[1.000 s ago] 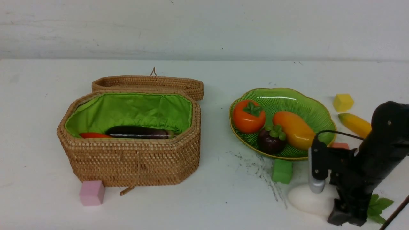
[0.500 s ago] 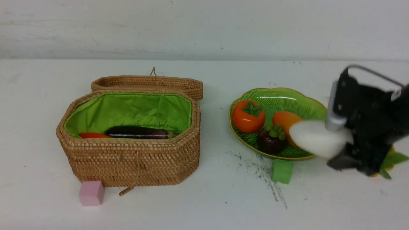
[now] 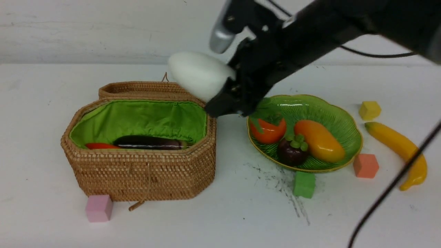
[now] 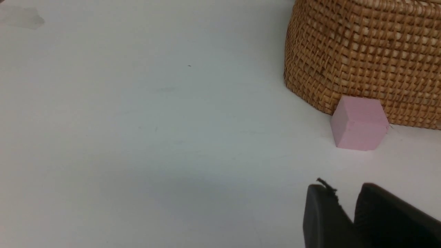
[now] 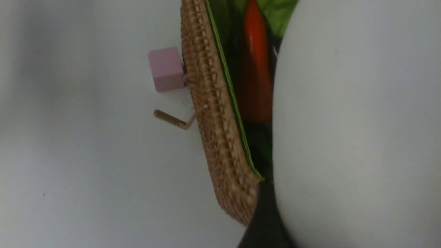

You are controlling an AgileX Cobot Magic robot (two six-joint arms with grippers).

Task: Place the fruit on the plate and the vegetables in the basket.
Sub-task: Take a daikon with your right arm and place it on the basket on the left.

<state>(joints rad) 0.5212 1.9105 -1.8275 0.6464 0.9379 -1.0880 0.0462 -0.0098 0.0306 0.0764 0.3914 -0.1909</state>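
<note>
Right pincer (image 3: 231,81) spread wide yet clamped on the leafy end of the white radish (image 3: 198,74), leaving the blunt end free to lead. Carried high over the right end of the basket (image 3: 137,172), in front of the folded-back lid (image 3: 158,90): high enough, by the look of it, to clear the woven wall before a drop onto the green lining. Inside already, an eggplant (image 3: 148,142) and a red pepper (image 3: 100,146) along the near wall, with room behind them, so probably best released toward the back. Just right of the basket, the green plate (image 3: 310,103) with persimmon (image 3: 268,132), mangosteen (image 3: 293,153) and mango (image 3: 318,141), the radish leaves hanging in front of the persimmon. Further right, flat on the surface (image 3: 220,220), the banana (image 3: 399,146): the one fruit not yet plated, likely next. Small cubes (image 3: 304,184) scattered about, no part of the sorting. Left pincer (image 4: 348,193) low over the surface near the pink cube (image 4: 358,124) at the basket's foot, jaws close with only a slit between, gripping nothing, seemingly parked clear of the right arm's path.
</note>
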